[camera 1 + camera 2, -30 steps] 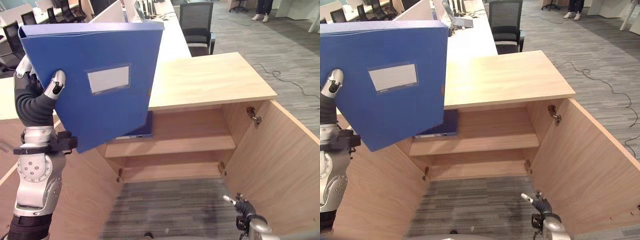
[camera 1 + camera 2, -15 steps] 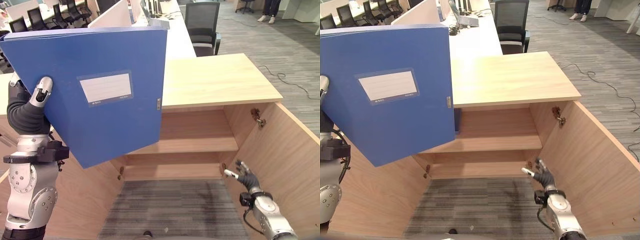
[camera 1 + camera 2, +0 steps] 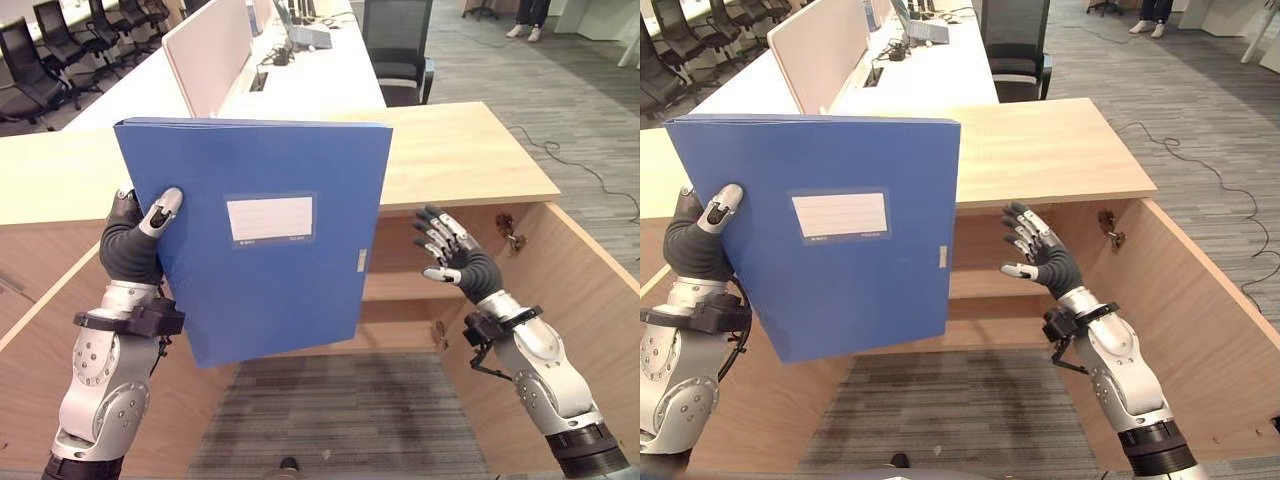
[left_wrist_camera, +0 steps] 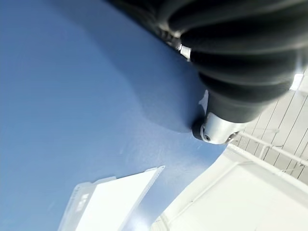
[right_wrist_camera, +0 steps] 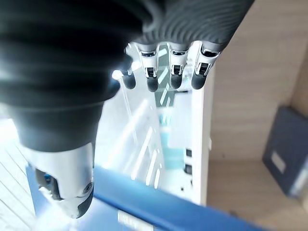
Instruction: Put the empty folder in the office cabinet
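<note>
Both hands flanked the blue folder [image 3: 258,235]: the left hand [image 3: 135,240] pinched its left edge, thumb on the cover, holding it upright before the open office cabinet [image 3: 470,160], while the right hand [image 3: 455,255], fingers spread and empty, stood just beside its right edge.

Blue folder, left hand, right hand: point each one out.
Blue folder [image 3: 280,285]: left eye view, front cover.
Left hand [image 3: 135,245]: left eye view, ribbed cover beside the thumb.
Right hand [image 3: 1048,262]: right eye view, palm.
</note>
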Controlling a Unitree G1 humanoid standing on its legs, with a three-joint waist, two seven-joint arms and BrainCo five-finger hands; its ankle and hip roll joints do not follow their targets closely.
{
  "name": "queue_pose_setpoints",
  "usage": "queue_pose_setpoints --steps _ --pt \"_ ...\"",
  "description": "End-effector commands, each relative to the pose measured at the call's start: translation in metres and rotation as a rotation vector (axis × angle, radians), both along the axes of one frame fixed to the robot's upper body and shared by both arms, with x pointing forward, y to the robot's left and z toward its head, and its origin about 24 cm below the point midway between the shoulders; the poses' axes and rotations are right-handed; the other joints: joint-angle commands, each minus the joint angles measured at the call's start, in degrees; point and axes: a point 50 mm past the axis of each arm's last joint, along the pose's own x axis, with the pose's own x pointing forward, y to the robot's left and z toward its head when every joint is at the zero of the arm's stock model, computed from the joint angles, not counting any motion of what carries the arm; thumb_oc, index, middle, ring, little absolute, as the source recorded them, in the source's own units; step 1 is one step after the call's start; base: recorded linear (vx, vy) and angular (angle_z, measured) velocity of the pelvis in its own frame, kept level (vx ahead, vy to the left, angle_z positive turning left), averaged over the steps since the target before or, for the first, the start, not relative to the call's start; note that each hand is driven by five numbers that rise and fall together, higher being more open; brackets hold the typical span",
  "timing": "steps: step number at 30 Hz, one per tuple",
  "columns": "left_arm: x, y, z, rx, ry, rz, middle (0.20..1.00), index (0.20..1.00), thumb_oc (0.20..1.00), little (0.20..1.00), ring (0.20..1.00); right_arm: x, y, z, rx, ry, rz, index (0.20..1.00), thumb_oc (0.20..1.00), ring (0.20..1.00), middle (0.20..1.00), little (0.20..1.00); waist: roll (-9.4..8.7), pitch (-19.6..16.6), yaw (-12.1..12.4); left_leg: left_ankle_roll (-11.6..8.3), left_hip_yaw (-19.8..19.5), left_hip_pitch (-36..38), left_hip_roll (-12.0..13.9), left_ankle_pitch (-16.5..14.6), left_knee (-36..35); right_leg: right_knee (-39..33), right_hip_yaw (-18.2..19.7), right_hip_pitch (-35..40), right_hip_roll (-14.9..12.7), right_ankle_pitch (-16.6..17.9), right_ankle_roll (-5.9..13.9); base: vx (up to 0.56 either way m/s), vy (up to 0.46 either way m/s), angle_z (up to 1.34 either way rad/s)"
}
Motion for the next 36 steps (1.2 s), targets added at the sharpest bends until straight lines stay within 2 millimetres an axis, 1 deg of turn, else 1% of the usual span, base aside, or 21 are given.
queue_pose_setpoints --steps 1,6,7,8,11,17,18,28,36 --pt "0.006 -0.004 0.025 0.018 -0.139 -0.021 0.2 0.2 0.2 0.2 0.2 0.011 0.018 0.023 0.096 -0.082 0.112 1.0 1.0 1.0 1.0 1.0 -2.8 -1.5 -0.8 -1.35 -1.3 0.0 1.2 -2.1 3.2 0.9 4.4 -0.6 -1.2 -3.8 2.47 0.0 0.0 0.0" --pt "0.011 -0.018 0.025 0.039 -0.147 -0.089 0.2 0.2 0.2 0.2 0.2 0.011 0.04 0.028 0.109 -0.078 0.259 1.0 1.0 1.0 1.0 1.0 -3.1 -1.6 -0.7 -1.41 -1.2 0.0 1.2 -2.2 3.3 1.0 4.4 -0.5 -1.2 -3.9 2.42 0.0 0.0 0.0" --pt "0.011 -0.018 0.025 0.039 -0.148 -0.089 0.2 0.2 0.2 0.2 0.2 0.011 0.04 0.028 0.108 -0.078 0.259 1.0 1.0 1.0 1.0 1.0 -3.08 -1.6 -0.7 -1.42 -1.2 0.0 1.2 -2.2 3.3 1.0 4.4 -0.5 -1.2 -3.9 2.42 0.0 0.0 0.0" --pt "0.012 -0.022 0.026 0.048 -0.156 -0.108 0.2 0.2 0.2 0.2 0.2 0.01 0.044 0.03 0.094 -0.078 0.296 1.0 1.0 1.0 1.0 1.0 -3.15 -1.7 -0.7 -1.48 -1.1 0.0 1.2 -2.2 3.3 1.0 4.4 -0.5 -1.2 -3.9 2.45 0.0 0.0 0.0" --pt "0.014 -0.027 0.028 0.062 -0.167 -0.13 0.2 0.2 0.2 0.2 0.2 0.009 0.049 0.029 0.1 -0.064 0.346 1.0 1.0 1.0 1.0 1.0 -3.26 -1.7 -0.7 -1.52 -1.2 -0.1 1.4 -2.2 3.2 1.1 4.3 -0.6 -1.2 -3.9 2.48 0.0 0.0 0.0" --pt "0.016 -0.031 0.032 0.068 -0.19 -0.149 0.2 0.2 0.2 0.2 0.2 0.007 0.056 0.029 0.087 -0.06 0.393 1.0 1.0 1.0 1.0 1.0 -3.4 -1.8 -0.7 -1.51 -1.2 0.0 1.2 -2.2 3.1 1.1 4.2 -0.6 -1.2 -3.9 2.55 0.0 0.0 0.0" --pt "0.016 -0.033 0.034 0.075 -0.203 -0.154 0.2 0.2 0.2 0.2 0.2 0.006 0.06 0.03 0.088 -0.07 0.41 1.0 1.0 1.0 1.0 1.0 -3.42 -1.9 -0.7 -1.51 -1.1 0.1 1.3 -2.2 3.1 1.1 4.2 -0.6 -1.3 -3.8 2.59 0.0 0.0 0.0" --pt "0.016 -0.035 0.034 0.084 -0.215 -0.147 0.2 0.2 0.2 0.2 0.2 0.002 0.068 0.032 0.09 -0.084 0.45 1.0 1.0 1.0 1.0 1.0 -3.58 -2.0 -0.9 -1.44 -1.0 0.0 1.2 -2.3 3.0 1.1 4.3 -0.8 -1.3 -3.7 2.57 0.0 0.0 0.0" --pt "0.016 -0.04 0.033 0.054 -0.223 -0.151 0.2 0.2 0.2 0.2 0.2 0.006 0.071 0.023 0.125 -0.05 0.399 1.0 1.0 1.0 1.0 1.0 -3.62 -2.0 -1.0 -1.39 -1.1 -0.1 1.3 -2.3 3.0 1.1 4.3 -0.8 -1.3 -3.7 2.49 0.0 0.0 0.0"
